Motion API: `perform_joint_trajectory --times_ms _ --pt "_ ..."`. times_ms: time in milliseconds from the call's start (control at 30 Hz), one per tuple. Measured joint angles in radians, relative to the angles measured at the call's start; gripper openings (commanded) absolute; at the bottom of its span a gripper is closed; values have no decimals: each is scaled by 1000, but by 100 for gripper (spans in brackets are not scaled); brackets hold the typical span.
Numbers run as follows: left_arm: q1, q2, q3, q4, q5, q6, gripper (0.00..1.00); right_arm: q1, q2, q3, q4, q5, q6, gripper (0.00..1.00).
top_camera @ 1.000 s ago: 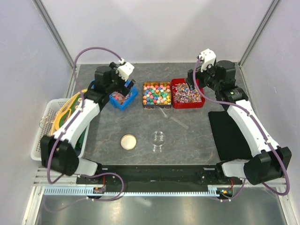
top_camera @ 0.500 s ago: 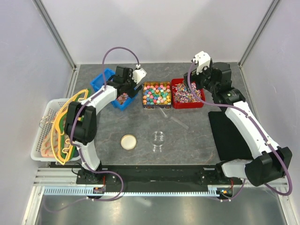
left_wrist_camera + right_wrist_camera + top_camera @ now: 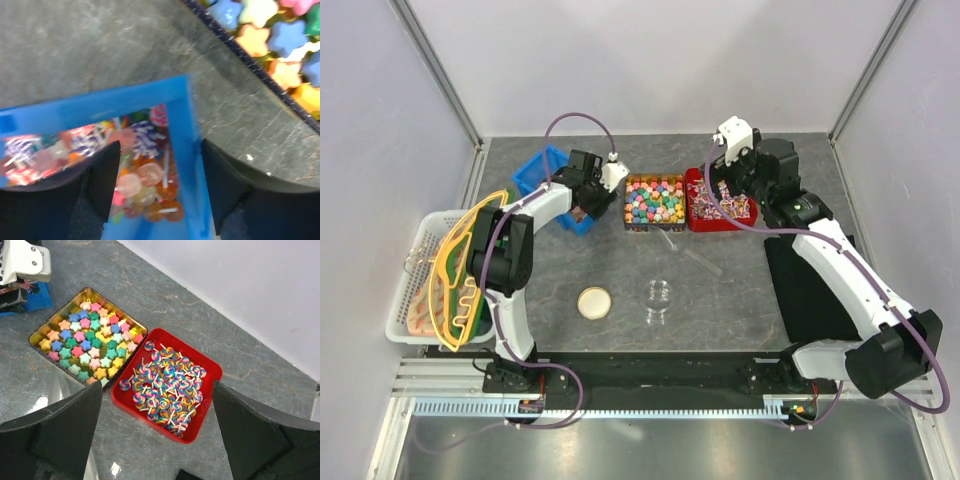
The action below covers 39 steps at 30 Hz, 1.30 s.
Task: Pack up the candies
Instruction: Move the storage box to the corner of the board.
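The candies (image 3: 654,199) are small star-shaped sweets in mixed colours, filling a gold-lined dark tin (image 3: 626,205) at the back centre. They also show in the right wrist view (image 3: 87,342) and at the top right of the left wrist view (image 3: 280,40). My left gripper (image 3: 590,200) is open and empty, low over the right end of the blue bin (image 3: 192,130) of wrapped sweets, left of the tin. My right gripper (image 3: 157,425) is open and empty, high above the red bin (image 3: 210,371) of swirl lollipops, right of the tin.
A clear round jar (image 3: 659,296) and its tan lid (image 3: 594,302) lie on the table in front. A clear strip (image 3: 692,252) lies near the tin. A black mat (image 3: 812,290) is at the right. A white basket (image 3: 408,290) with hangers stands at the left.
My left arm has stretched out and lowered its gripper to the right end of the blue bin. My right wrist has shifted only slightly, still over the red bin.
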Motion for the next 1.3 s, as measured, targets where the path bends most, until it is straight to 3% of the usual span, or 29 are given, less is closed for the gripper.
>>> perform_joint_trajectory --times_ms 67,167,367,767,867,900,933,1033,1300 --pt "6 6 0 -1 26 -4 50 7 0 0 3 10 -4 98" --pt "12 16 7 -4 40 -1 43 12 0 -2 8 19 -10 98" --pt "47 81 96 -20 39 10 43 12 6 -3 14 32 -11 98" --pt "195 306 426 -50 -71 30 45 15 15 -7 16 37 -10 98" --pt "210 364 515 -55 -118 38 57 16 15 -9 18 36 -10 98" --pt "213 382 541 -55 -134 45 65 16 15 -10 18 36 -10 98" --pt "214 396 564 -55 -145 50 81 17 16 -10 18 36 -10 98" --pt "216 401 583 -69 -149 52 96 16 16 -11 18 37 -10 98" --pt "181 355 549 -127 -69 11 100 21 32 -11 21 39 -10 98"
